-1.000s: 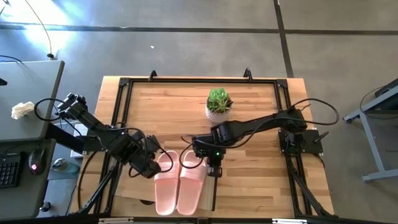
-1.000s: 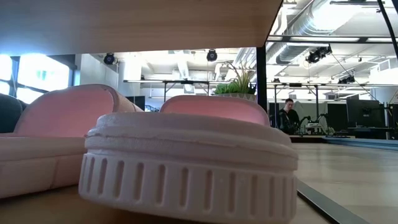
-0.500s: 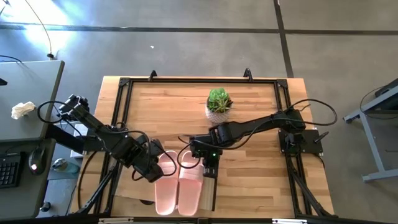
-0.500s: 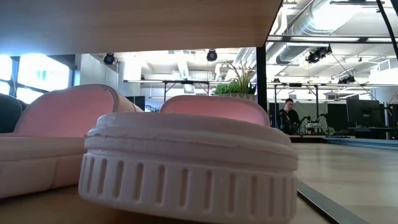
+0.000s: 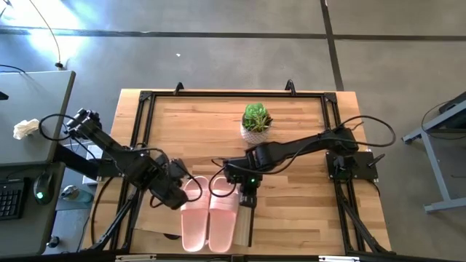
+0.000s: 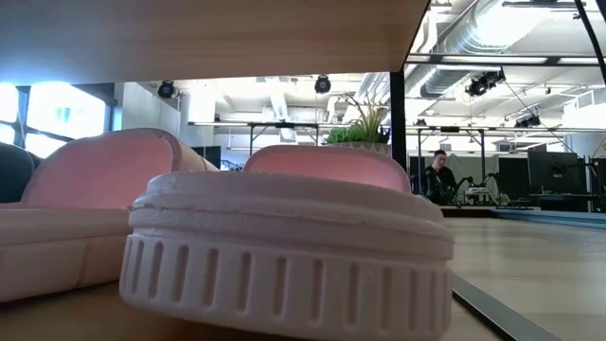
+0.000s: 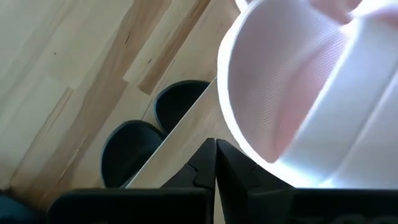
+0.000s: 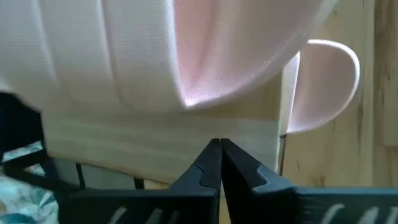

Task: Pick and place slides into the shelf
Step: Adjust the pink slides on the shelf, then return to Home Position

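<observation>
Pushing stage: two light pink ribbed-strap slides [image 5: 210, 215] lying side by side on the low light-wood plywood shelf [image 5: 156, 227] at the table's six o'clock edge. Left gripper [image 5: 179, 191], fingers together and holding nothing, at the left slide's ten o'clock end. Right gripper [image 5: 247, 198], likewise closed and empty, at the right slide's two o'clock. Contact probably made, though hard to confirm. Next: nudge both slides toward six o'clock, squarely, deeper in.

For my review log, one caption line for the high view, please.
Both shut end effectors, left and right, flank two pink slides lying side by side on the shelf, plant behind.
</observation>
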Controlling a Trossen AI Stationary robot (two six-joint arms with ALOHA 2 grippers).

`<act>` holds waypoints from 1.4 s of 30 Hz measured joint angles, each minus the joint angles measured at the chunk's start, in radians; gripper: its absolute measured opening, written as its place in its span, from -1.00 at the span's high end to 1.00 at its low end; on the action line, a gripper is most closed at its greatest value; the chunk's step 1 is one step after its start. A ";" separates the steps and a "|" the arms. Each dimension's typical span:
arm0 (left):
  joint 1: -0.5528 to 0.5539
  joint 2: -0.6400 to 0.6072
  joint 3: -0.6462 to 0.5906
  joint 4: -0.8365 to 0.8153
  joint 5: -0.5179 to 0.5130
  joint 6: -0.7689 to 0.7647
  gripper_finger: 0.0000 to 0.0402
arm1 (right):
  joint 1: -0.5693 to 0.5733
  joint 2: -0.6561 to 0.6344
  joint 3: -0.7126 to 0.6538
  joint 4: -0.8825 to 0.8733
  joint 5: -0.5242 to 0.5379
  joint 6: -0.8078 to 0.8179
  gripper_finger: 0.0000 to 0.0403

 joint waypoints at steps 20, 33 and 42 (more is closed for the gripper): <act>0.000 -0.165 0.362 0.106 -0.121 0.344 1.00 | 0.072 -0.161 0.495 -0.294 0.241 0.025 1.00; -0.193 -0.285 0.176 0.608 -0.131 0.617 1.00 | 0.404 -0.613 -0.138 0.168 0.417 0.374 1.00; -0.265 -0.436 -0.207 1.193 -0.069 0.823 1.00 | 0.404 -0.709 -0.756 1.288 0.178 0.426 1.00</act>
